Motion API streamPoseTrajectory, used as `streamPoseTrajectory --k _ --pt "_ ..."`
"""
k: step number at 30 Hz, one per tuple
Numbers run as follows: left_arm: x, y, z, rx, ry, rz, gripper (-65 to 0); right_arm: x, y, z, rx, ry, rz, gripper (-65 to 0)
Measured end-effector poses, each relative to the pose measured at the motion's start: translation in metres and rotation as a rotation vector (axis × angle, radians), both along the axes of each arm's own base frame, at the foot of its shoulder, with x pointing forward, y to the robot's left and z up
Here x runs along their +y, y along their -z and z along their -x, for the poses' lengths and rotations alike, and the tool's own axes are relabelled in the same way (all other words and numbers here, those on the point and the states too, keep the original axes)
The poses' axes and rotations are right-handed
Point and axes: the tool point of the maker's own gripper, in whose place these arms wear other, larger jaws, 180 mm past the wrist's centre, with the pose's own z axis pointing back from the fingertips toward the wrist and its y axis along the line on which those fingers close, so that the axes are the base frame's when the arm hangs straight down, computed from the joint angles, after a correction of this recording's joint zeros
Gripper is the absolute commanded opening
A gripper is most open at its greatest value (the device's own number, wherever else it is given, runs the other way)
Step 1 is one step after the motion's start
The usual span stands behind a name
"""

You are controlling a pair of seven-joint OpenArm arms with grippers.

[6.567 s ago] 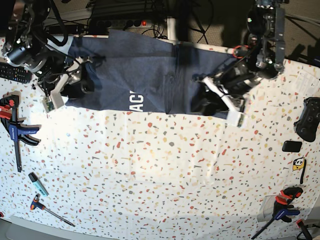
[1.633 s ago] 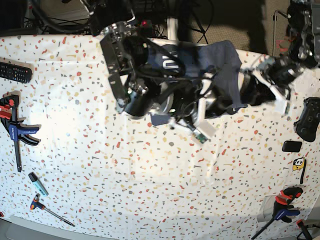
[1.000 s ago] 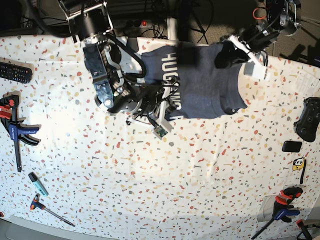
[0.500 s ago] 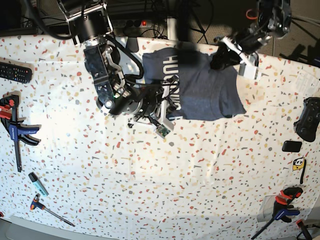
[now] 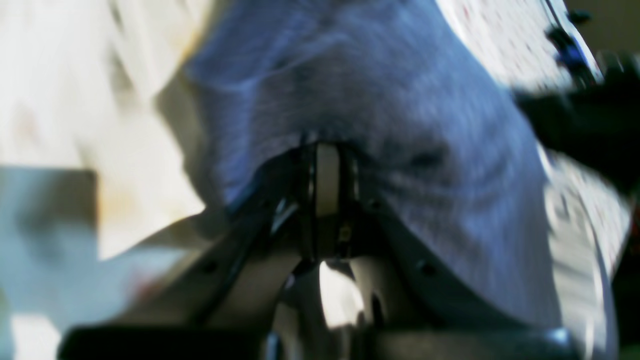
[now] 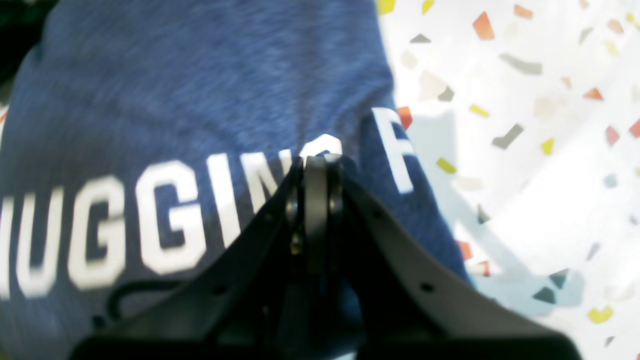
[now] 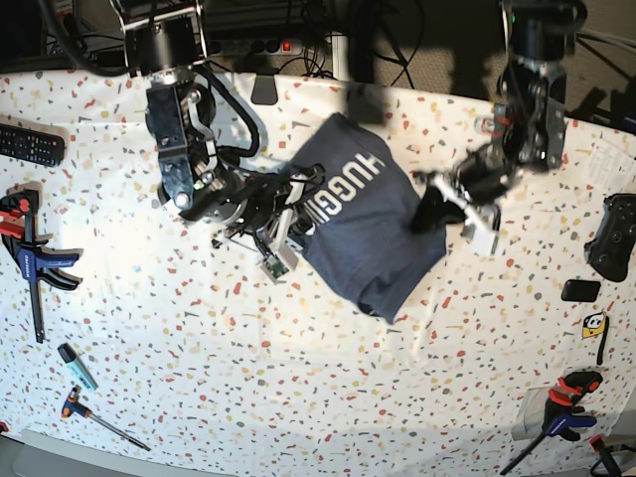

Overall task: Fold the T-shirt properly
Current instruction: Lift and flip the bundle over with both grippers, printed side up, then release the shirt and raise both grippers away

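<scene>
The dark navy T-shirt (image 7: pixel 373 234) hangs bunched between my two grippers over the middle of the table (image 7: pixel 298 378), its white "HUGGING" lettering (image 7: pixel 343 189) facing up. My right gripper (image 7: pixel 294 225) is shut on the shirt's edge beside the lettering. The right wrist view shows the shirt (image 6: pixel 175 85) with that gripper (image 6: pixel 315 165) clamped on it. My left gripper (image 7: pixel 429 213) is shut on the opposite side. In the blurred left wrist view the gripper (image 5: pixel 326 152) is closed into the fabric (image 5: pixel 410 100). The shirt's lower part droops to a point toward the table's front.
A remote (image 7: pixel 30 145) and a black-and-orange clamp (image 7: pixel 28 256) lie at the left edge. A cutter (image 7: pixel 76 366) and a screwdriver (image 7: pixel 99 417) lie at the front left. A game controller (image 7: pixel 614 237), a small black box (image 7: pixel 579 290) and another clamp (image 7: pixel 561 412) are at the right.
Both grippers have carried the shirt from the table's back edge toward its middle. The shirt has turned and bunched into a diamond shape. The left arm has swung down from the back.
</scene>
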Motion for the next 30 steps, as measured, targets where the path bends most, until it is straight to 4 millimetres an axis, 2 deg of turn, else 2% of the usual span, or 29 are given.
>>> streamPoseTrajectory --k 3,7,10,17,22,26,30 --pt "-0.001 -0.002 -0.022 -0.007 0.008 -0.073 -65.0 0.005 0.003 0.012 0.005 0.001 -0.016 -65.0" --pt "-0.024 -0.014 -0.044 -0.033 0.035 -0.103 -65.0 0.013 -0.002 0.033 -0.021 -0.001 -0.067 -65.0" --pt "-0.031 -0.024 -0.059 -0.038 0.060 -0.126 -65.0 0.014 -0.005 0.042 -0.023 -0.001 -0.061 -65.0" --pt "-0.026 -0.049 -0.086 -0.094 0.042 -0.138 -65.0 0.016 -0.007 0.054 -0.027 0.001 -0.074 -65.0" --pt "-0.031 -0.051 -0.084 -0.064 0.043 -0.084 -65.0 0.014 -0.017 0.052 -0.054 0.000 -0.060 -65.0" --pt "-0.031 -0.052 -0.079 -0.030 0.070 -0.091 -65.0 0.011 -0.042 0.043 -0.126 0.017 -0.061 -65.0" --pt "-0.024 -0.067 -0.077 -0.042 0.096 -0.125 -65.0 0.001 -0.064 0.034 -0.182 0.053 -0.064 -65.0"
